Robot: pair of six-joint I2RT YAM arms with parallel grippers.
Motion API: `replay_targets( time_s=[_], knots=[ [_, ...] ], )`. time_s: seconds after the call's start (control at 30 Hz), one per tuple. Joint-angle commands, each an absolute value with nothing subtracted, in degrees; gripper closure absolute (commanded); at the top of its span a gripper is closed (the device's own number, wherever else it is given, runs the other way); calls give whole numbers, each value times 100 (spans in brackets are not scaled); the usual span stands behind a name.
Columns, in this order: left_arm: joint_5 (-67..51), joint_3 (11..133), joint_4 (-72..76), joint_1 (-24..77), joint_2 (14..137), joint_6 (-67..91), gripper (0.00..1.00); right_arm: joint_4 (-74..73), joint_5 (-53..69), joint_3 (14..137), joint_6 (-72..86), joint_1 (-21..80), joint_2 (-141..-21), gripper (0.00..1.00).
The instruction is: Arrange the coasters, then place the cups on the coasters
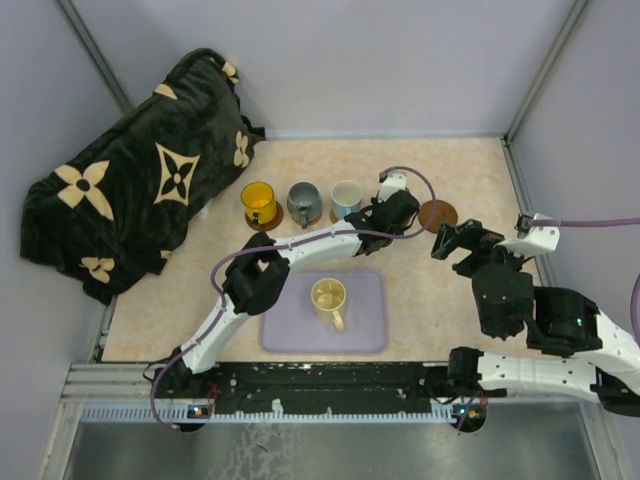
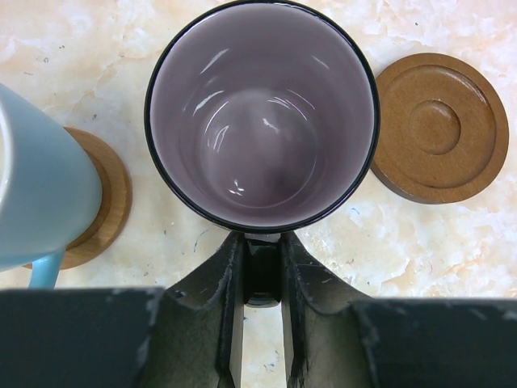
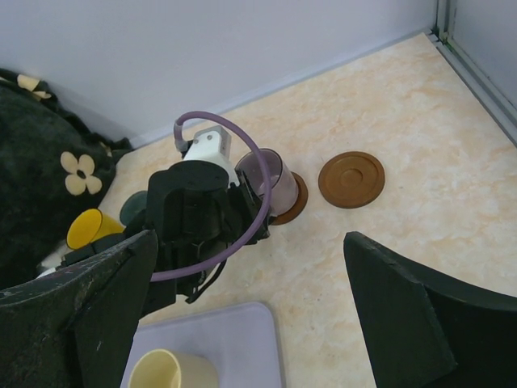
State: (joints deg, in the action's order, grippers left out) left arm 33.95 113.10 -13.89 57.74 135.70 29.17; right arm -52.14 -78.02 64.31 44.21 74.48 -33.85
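**Seating the mauve mug on its coaster**

We are holding the glossy mauve-grey ceramic mug (image 2: 262, 113) by its handle. The left gripper (image 2: 262, 252) is pinching that thin loop, with its dark fingers (image 2: 222, 295) closed almost together around it. The mug is sitting over a thin round brown wood-like coaster (image 3: 297, 200), just beyond the far right corner of the lavender rectangular tray (image 1: 365, 335). Only a crescent of the disc is showing, so we are not able to tell whether the base is resting on it or hovering. The right gripper (image 1: 448, 242) is waiting off the tray's right side, fingers spread wide and holding nothing.

To finish well, we are judging that the mug should go straight down, upright, with its base centred inside the disc's raised rim. The fingers should open only once the weight is settled, then back away along the handle's line. The glaze is looking slick and the disc light, so a sideways nudge could be sliding both across the smooth marbled surface (image 1: 430, 300).

Beyond the tray's far edge, the pale blue-and-white mug (image 1: 346, 198), the dark grey-green mug (image 1: 303, 203) and the yellow mug (image 1: 258, 203) are each standing on a disc. A bare ringed coaster (image 1: 437, 214) is lying past the far right corner. The cream mug (image 1: 328, 298) is standing on the tray.
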Motion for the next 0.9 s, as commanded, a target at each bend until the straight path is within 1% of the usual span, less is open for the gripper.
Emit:
replay_targets(
  time_s=[0.0,0.07,0.13,0.23,0.37,0.43,0.5,0.87],
  knots=[
    [3524,11533,-854,5757,13586,2923,93,-5192,-7853,6364,4600,7436,-3439,1],
    [3527,11568,-865,5750,13612,2921,91,-5209,-7849,6363,4614,7436,-3441,1],
    [3497,11599,-880,5752,13623,2935,87,-5220,-7840,6355,4628,7436,-3438,1],
    [3483,11604,-889,5756,13610,2940,76,-5208,-7821,6338,4649,7436,-3445,1],
    [3476,11529,-874,5757,13557,2944,58,-5186,-7786,6297,4671,7436,-3472,1],
    [3473,11464,-842,5757,13523,2954,53,-5172,-7776,6297,4682,7436,-3493,1],
    [3466,11395,-816,5757,13480,2968,51,-5160,-7769,6299,4685,7436,-3518,1],
    [3383,10998,-715,5765,13273,3086,50,-5089,-7741,6294,4676,7436,-3628,1]
  ],
)
